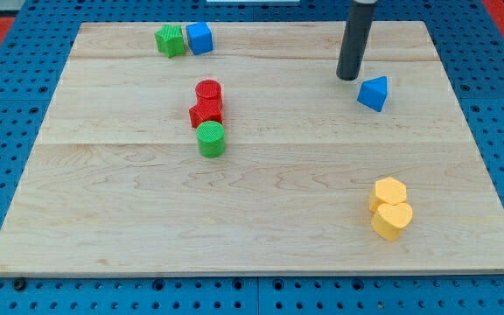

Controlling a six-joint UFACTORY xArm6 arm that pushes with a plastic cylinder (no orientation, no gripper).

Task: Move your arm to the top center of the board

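Note:
My dark rod comes down from the view's top, right of centre, and my tip (348,77) rests on the wooden board (261,201). A blue triangular block (374,93) lies just to the right of and slightly below the tip, apart from it by a small gap. A green block (171,40) and a blue cube (199,38) sit side by side at the top left. A red cylinder (208,91), a red star-like block (206,112) and a green cylinder (210,139) stand in a touching column left of centre.
A yellow hexagonal block (389,192) and a yellow heart-shaped block (392,220) touch each other at the lower right. The board lies on a blue perforated table (7,105), with a red area at the top corners.

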